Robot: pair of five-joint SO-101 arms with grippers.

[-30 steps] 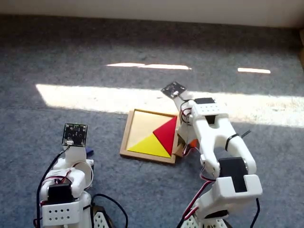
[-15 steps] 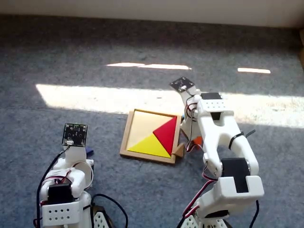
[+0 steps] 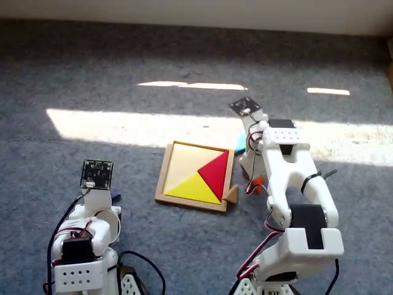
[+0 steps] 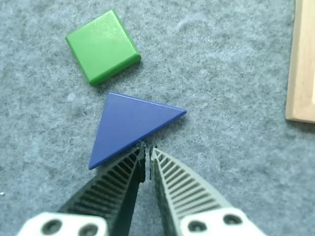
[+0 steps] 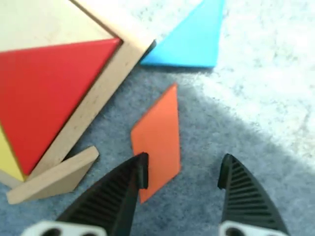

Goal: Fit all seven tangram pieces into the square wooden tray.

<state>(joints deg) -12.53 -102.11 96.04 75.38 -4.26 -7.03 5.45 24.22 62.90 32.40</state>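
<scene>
Square wooden tray (image 3: pixel 163 174) on grey carpet (image 3: pixel 92 74), red triangle (image 3: pixel 216 169) and yellow triangle (image 3: pixel 195 189) inside, wooden triangle (image 3: pixel 231 195) at its corner, right wrist view adds orange parallelogram (image 5: pixel 157 140) before spread right gripper (image 5: pixel 183 169), light blue triangle (image 5: pixel 194 42), left wrist view closed left gripper (image 4: pixel 147 150) at dark blue triangle (image 4: pixel 129 125), green square (image 4: pixel 102 45)

A square wooden tray (image 3: pixel 164 172) lies flat on grey carpet (image 3: pixel 123 61), holding a large red triangle (image 3: pixel 216 171) and a large yellow triangle (image 3: pixel 193 188) edge to edge. A pale wooden triangle (image 5: pixel 54 177) touches one corner. An orange parallelogram (image 5: pixel 157 140) and a light-blue triangle (image 5: pixel 192 39) lie just beside it. A green square (image 4: pixel 102 45) and a dark-blue triangle (image 4: pixel 129 125) lie near each other off the tray's opposite side.
</scene>
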